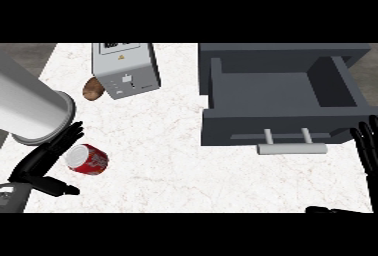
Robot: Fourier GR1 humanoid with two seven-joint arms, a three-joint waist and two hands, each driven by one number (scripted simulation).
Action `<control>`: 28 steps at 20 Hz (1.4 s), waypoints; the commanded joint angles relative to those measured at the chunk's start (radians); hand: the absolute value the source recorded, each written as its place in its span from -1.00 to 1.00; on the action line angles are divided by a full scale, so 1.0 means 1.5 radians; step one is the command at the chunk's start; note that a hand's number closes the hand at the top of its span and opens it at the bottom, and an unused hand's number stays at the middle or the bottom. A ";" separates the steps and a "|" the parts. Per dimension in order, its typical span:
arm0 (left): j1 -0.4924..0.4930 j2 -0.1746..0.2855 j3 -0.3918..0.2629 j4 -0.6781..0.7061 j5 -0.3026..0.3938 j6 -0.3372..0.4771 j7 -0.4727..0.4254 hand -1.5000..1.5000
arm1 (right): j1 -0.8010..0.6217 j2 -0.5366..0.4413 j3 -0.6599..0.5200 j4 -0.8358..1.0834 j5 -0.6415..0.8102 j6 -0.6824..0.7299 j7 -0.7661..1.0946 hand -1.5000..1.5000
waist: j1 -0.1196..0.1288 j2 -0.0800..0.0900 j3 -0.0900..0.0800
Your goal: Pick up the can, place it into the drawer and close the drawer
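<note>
Low on the counter's left side lies the red can (88,160), standing upright, its silver top facing up; it rests on the white marbled counter (170,150), well apart from the drawer. Just beside it is the left hand (38,164), spread open; its fingers (66,140) reach past the can's upper left, and its thumb (57,188) sticks out below; nothing is clasped yet, and I cannot tell whether the palm touches the can.

To my eye the step in hand is the grasp; to do it well the hand should come further round the can's red side, fingers over the far flank and thumb up from below, and curl only once the can sits between them; an upright can may slide or tip over if nudged first. The broad grey left forearm (29,112) hides part of the counter, so the approach wants care.

Further off, the grey drawer (214,125) stands pulled out at the upper right, its pale handle (291,148) facing the robot; the carry will run across the counter and over that front wall. By the right edge the right hand (367,150) rests open, fingers up. Behind the can a grey box-shaped appliance (125,67) stands, with what looks like a potato (91,90) against its left side; both lie off the path.
</note>
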 commanded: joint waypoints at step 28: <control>-0.107 -0.063 -0.063 0.121 -0.014 -0.019 -0.093 -1.00 | 0.045 0.008 -0.014 -0.063 -0.035 0.025 0.030 -1.00 | 0.001 -0.001 0.001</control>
